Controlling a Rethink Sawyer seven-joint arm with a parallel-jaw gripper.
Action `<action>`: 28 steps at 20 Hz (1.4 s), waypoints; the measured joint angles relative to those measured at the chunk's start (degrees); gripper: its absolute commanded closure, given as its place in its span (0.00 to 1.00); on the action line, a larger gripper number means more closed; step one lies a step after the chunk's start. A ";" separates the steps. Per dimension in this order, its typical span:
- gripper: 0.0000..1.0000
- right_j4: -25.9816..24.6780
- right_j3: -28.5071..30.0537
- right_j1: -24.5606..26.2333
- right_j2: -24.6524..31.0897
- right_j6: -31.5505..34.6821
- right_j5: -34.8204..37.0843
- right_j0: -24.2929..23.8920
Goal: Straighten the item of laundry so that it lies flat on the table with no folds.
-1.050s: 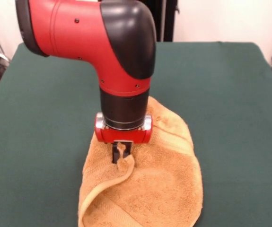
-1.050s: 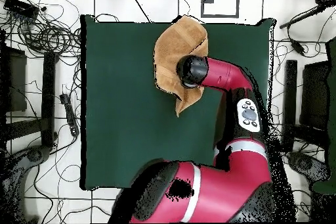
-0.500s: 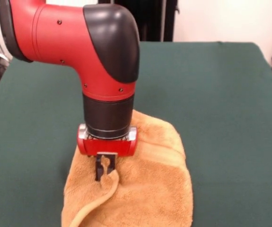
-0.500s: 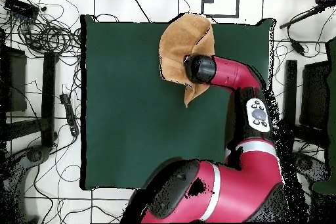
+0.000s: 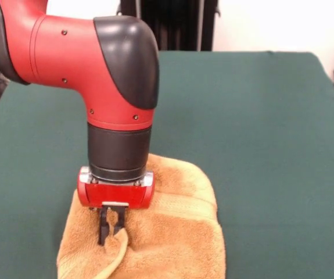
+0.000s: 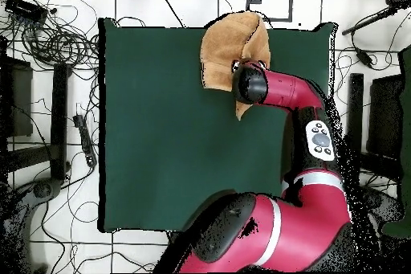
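Note:
The golden-orange towel (image 5: 172, 232), the item of laundry, lies bunched and folded at the near edge of the green table (image 5: 259, 116). Its lower part runs off the bottom of the front view. My gripper (image 5: 111, 228) is shut on a pinched fold of the towel's edge and holds it just above the heap. In the overhead view the towel (image 6: 221, 50) sits at the table's top edge (image 6: 160, 126), partly over the rim, and the arm's wrist (image 6: 250, 84) hides the gripper.
Wide green cloth stretches behind and to both sides of the towel in the front view. Cables and stands (image 6: 48, 46) lie on the floor around the table in the overhead view. The arm's big red links (image 6: 273, 231) cover the table's lower right corner.
My gripper, still clamped on the towel's edge, has moved left and nearer in the front view, dragging the towel with it toward the table's edge. The arm swung along.

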 measured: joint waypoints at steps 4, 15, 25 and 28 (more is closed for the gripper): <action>1.00 -0.84 -0.34 0.34 0.03 0.00 -1.89 -0.16; 1.00 -1.18 -1.07 1.05 0.02 0.00 -4.54 -0.31; 1.00 -1.18 -1.09 1.13 -1.16 0.00 -5.23 0.53; 1.00 -1.17 -1.09 1.31 -2.76 0.00 -6.44 1.63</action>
